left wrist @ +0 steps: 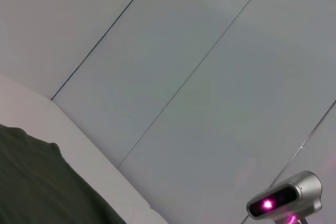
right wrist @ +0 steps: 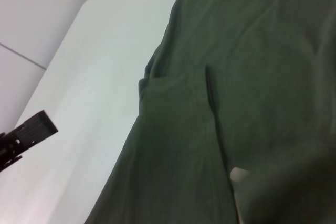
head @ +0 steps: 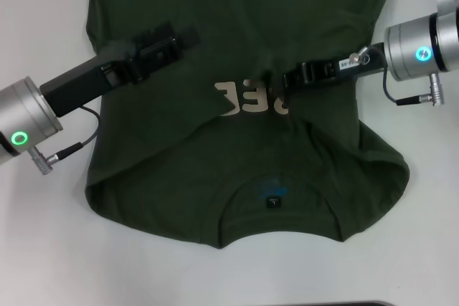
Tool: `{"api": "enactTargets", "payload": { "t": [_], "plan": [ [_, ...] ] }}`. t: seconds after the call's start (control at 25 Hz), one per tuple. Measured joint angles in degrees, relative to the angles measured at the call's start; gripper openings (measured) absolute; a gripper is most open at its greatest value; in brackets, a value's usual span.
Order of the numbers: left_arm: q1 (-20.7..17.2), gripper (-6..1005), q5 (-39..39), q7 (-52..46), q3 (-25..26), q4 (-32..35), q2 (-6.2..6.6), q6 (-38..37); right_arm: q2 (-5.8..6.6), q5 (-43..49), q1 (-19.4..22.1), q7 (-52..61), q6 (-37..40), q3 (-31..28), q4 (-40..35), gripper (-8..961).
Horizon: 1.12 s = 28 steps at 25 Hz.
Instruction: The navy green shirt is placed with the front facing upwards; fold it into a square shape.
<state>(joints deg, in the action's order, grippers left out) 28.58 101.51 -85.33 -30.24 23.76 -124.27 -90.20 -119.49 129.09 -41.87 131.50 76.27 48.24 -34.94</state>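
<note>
Olive-green cotton covers most of the white table [head: 43, 19]: the shirt [head: 237, 34] lies spread before us, collar nearest, hem running off the far edge of the head view. Its sides are already turned inward, so plain fabric overlaps the chest and cuts off the cream letters [head: 251, 98]. We judge it light, limp and a little clingy. It will sag and crease wherever it is lifted, so a hold should pinch a doubled edge or fold line, not a flat single layer.

Our left gripper [head: 168, 41] lies low over the left fold, fingers pointing toward the middle; they are not pinching cloth, but we cannot tell whether they are parted. Our right gripper [head: 305, 74] reaches in from the right to the centre crease by the letters, and its state is likewise unclear. The small dark label [head: 272, 202] sits inside the collar.
</note>
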Motion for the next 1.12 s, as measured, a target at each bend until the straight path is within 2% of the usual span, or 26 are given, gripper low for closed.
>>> {"api": "enactTargets", "payload": {
  "t": [0.4, 0.84, 1.0, 1.12],
  "plan": [
    [-0.10, 890, 0.00, 0.00, 0.00, -0.12, -0.01, -0.34, 0.04, -2.75, 2.46, -1.88, 0.85, -0.07, -0.36, 87],
    [0.01, 890, -0.03, 0.00, 0.00, -0.12, -0.01, -0.49, 1.28, -13.10, 7.85, -9.35, 5.01, -2.97, -2.46, 216],
    [0.14, 891, -0.05, 0.25, 0.00, -0.13, -0.01, -0.57, 1.65, -16.09, 11.99, -12.11, 9.27, -7.10, -5.18, 390],
    [0.15, 890, -0.08, 0.84, -0.01, -0.13, -0.01, -0.56, 2.71, -16.47, 15.16, -12.73, 13.32, -10.39, -5.88, 520]
  ]
}}
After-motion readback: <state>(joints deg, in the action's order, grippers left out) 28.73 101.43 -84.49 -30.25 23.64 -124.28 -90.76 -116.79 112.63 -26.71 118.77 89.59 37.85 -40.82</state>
